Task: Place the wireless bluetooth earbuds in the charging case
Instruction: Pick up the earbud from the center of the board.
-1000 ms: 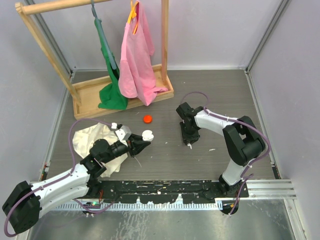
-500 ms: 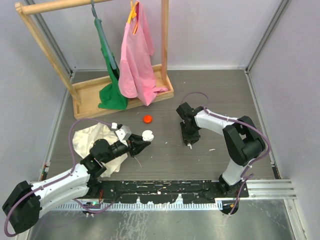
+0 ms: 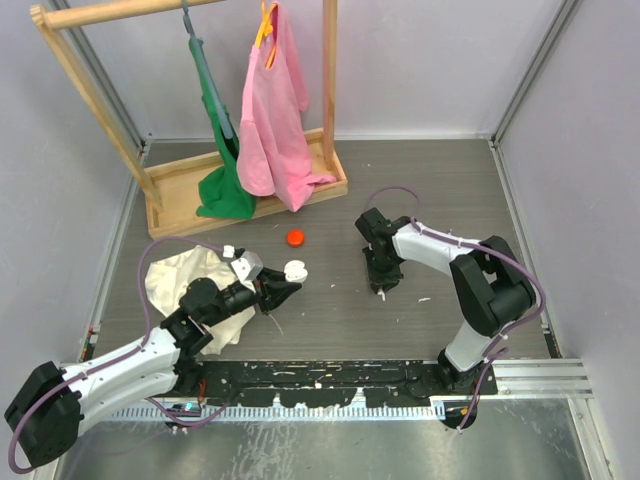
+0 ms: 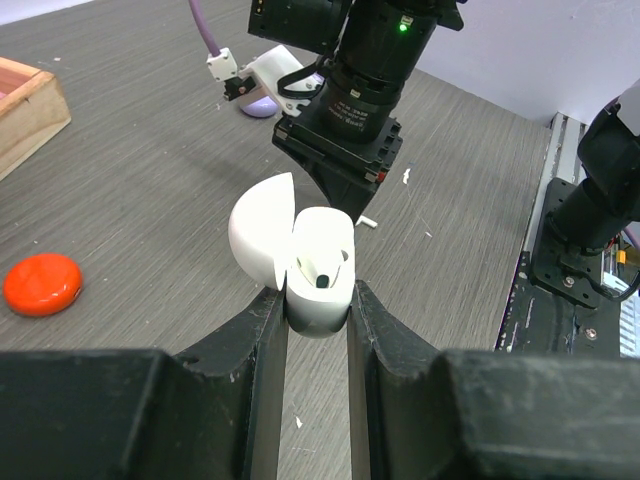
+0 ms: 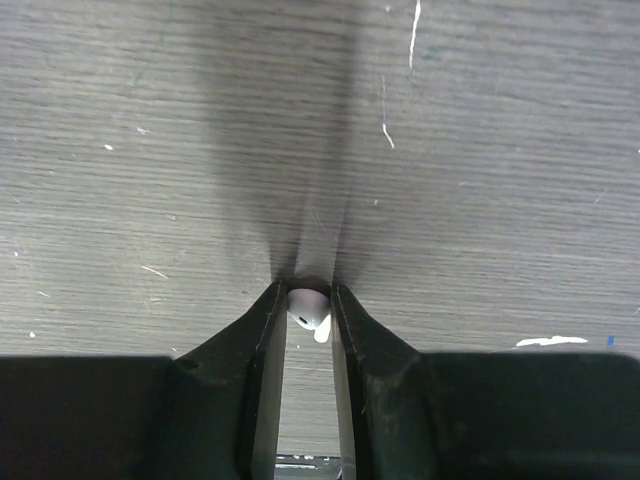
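Right wrist shows the right gripper (image 5: 309,300) pinching an earbud (image 5: 308,310) on the table (image 5: 500,150); pickup underway, it next needs aligning over the open case (image 4: 322,270) the left gripper (image 4: 318,300) clamps.

Case (image 4: 318,290) in my left claw (image 4: 317,310): smooth glossy plastic, pale, and the lid has the same finish. Earbud (image 5: 308,308) in my right claw (image 5: 305,300): glossy white plastic. Fingers (image 4: 262,350): matt black plastic, slightly grainy. Table (image 4: 150,180) under the case: dark grey wood-grain, matt, scuffed with white flecks. Cap (image 4: 41,284) near the case: red-orange plastic, smooth, low sheen. Rack (image 3: 240,185) beyond the case: bare pale wood, hung with pink cloth (image 3: 272,120) and green cloth (image 3: 222,195). Cream cloth (image 3: 185,280) beside the case: soft, crumpled.
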